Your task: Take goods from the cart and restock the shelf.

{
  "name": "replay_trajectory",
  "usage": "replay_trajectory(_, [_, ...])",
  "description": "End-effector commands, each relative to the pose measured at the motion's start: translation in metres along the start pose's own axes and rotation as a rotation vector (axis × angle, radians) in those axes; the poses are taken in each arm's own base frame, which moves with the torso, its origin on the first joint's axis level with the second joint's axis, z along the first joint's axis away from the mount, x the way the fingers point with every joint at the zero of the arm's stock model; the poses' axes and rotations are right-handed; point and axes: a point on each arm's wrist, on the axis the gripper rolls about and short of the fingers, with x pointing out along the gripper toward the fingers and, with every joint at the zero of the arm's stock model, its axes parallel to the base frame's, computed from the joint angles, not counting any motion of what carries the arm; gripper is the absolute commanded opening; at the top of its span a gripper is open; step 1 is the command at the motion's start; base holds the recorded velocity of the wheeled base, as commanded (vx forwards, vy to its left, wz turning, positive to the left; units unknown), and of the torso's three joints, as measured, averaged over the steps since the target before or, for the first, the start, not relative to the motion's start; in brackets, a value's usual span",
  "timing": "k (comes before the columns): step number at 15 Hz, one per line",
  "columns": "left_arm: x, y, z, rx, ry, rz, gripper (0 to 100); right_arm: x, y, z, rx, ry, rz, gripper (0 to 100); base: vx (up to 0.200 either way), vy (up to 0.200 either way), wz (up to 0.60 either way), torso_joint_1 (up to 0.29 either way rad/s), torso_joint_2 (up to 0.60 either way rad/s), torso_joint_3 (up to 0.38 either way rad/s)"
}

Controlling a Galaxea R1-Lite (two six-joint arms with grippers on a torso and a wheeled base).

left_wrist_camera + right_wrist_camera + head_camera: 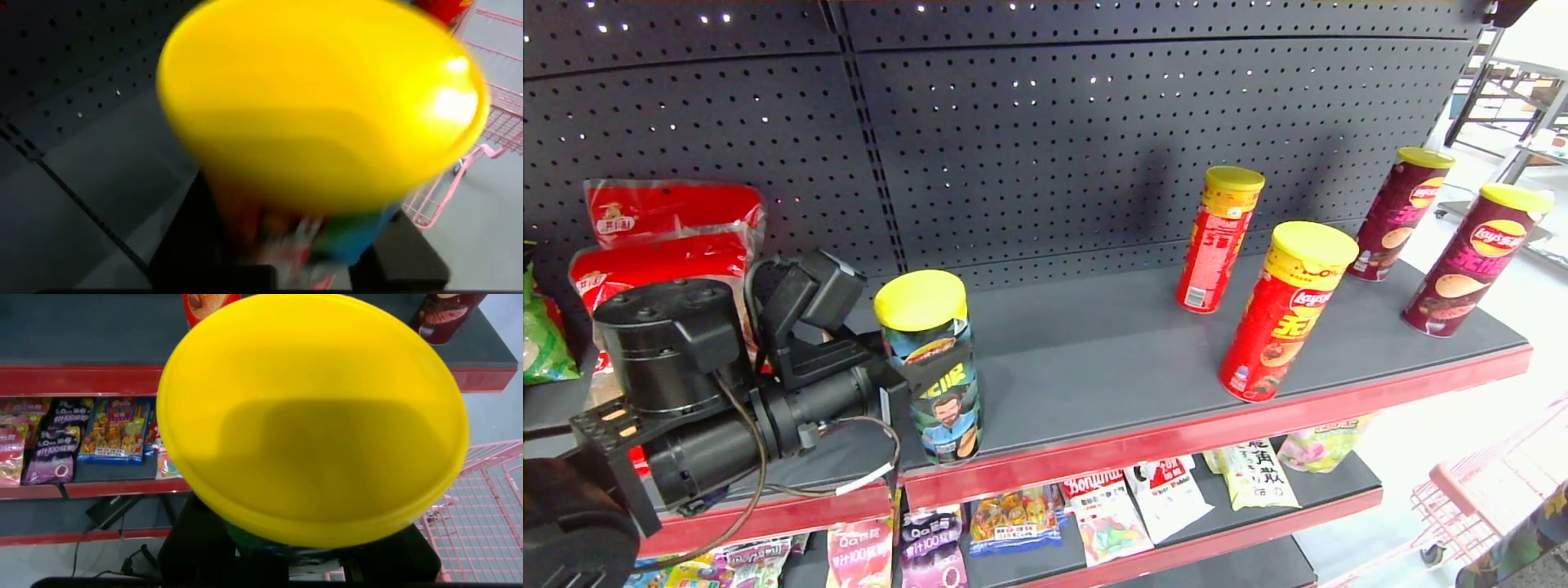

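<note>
My left gripper (927, 367) is opening around an upright dark teal chip can with a yellow lid (920, 298). The can's base is at the front edge of the grey shelf (1086, 359), left of centre; I cannot tell whether it touches. In the left wrist view that lid (319, 98) looms large over the left gripper (302, 257). My right gripper (298, 559) is shut on a second yellow-lidded can (310, 416), held in front of and below the red shelf edge (73, 380).
Two red cans (1217, 241) (1286, 314) and two maroon cans (1401, 214) (1474, 261) stand on the shelf's right half. Red bags (662, 237) lie at the far left. Snack packets (1107, 510) fill the lower shelf. A pink cart (1494, 490) is at the lower right.
</note>
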Motion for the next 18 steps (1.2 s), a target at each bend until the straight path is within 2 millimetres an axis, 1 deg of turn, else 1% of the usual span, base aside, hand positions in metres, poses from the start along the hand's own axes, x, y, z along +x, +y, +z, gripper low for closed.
replay_trajectory(1, [0.001, 0.000, 0.001, 0.001, -0.007, 0.001, 100, 0.000, 0.000, 0.000, 0.000, 0.001, 0.001, 0, 0.000, 0.000, 0.00, 0.000, 0.00, 0.000])
replay_trajectory(4, [0.000, 0.000, 0.001, 0.003, -0.007, 0.001, 100, 0.000, 0.000, 0.000, 0.000, -0.001, 0.001, 0, 0.000, 0.000, 0.00, 0.000, 0.00, 0.000])
replay_trajectory(6, [-0.008, -0.002, -0.002, 0.008, -0.003, -0.001, 100, 0.000, 0.000, 0.000, 0.000, -0.001, 0.001, 0, 0.000, 0.000, 0.00, 0.000, 0.00, 0.000])
replay_trajectory(10, [-0.044, -0.013, -0.011, 0.025, 0.005, -0.023, 100, 0.000, 0.000, 0.000, 0.000, 0.001, 0.001, 0, 0.000, 0.000, 0.00, 0.000, 0.00, 0.000])
replay_trajectory(12, [-0.057, -0.016, -0.014, 0.024, 0.003, -0.019, 100, 0.000, 0.000, 0.000, 0.000, 0.001, 0.001, 0, 0.000, 0.000, 0.00, 0.000, 0.00, 0.000])
replay_trajectory(15, [-0.081, -0.023, -0.025, 0.023, 0.008, -0.020, 100, 0.000, 0.000, -0.001, -0.001, 0.007, 0.001, 0, 0.000, 0.000, 0.00, 0.000, 0.00, 0.000])
replay_trajectory(17, [-0.094, -0.026, -0.029, 0.020, 0.010, 0.000, 100, 0.001, 0.000, -0.001, -0.001, 0.010, 0.003, 0, 0.000, 0.000, 0.00, 0.000, 0.00, 0.000])
replay_trajectory(18, [-0.102, -0.026, -0.031, 0.015, 0.021, 0.040, 100, 0.002, 0.001, -0.004, -0.002, 0.020, 0.007, 0, 0.000, 0.000, 0.00, 0.000, 0.00, 0.000])
